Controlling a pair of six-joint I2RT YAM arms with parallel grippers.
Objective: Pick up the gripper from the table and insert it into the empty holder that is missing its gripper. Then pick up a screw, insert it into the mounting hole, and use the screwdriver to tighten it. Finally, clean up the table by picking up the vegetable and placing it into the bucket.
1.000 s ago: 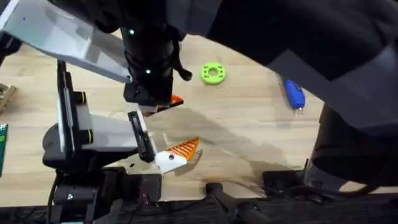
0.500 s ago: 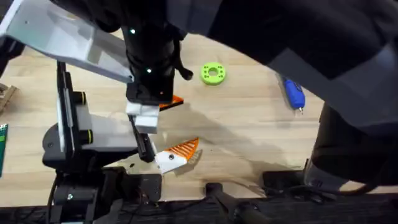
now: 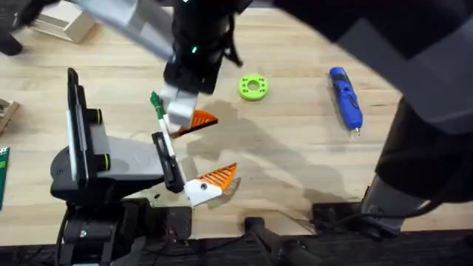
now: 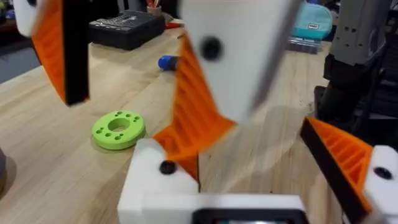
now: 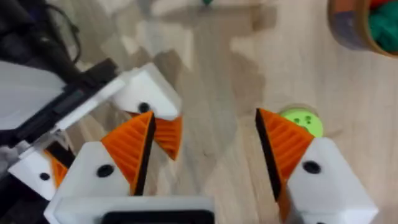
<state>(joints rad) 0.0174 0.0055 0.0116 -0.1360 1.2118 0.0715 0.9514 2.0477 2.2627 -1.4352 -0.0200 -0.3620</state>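
Hovering open and empty, the right gripper [image 5: 205,155] hangs by the gripper [image 3: 199,120] in the left arm's holder left of centre: light, stiff, ribbed plastic, best pinched across its flat sides.

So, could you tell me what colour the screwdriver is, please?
The screwdriver is blue, clearest in the overhead view.
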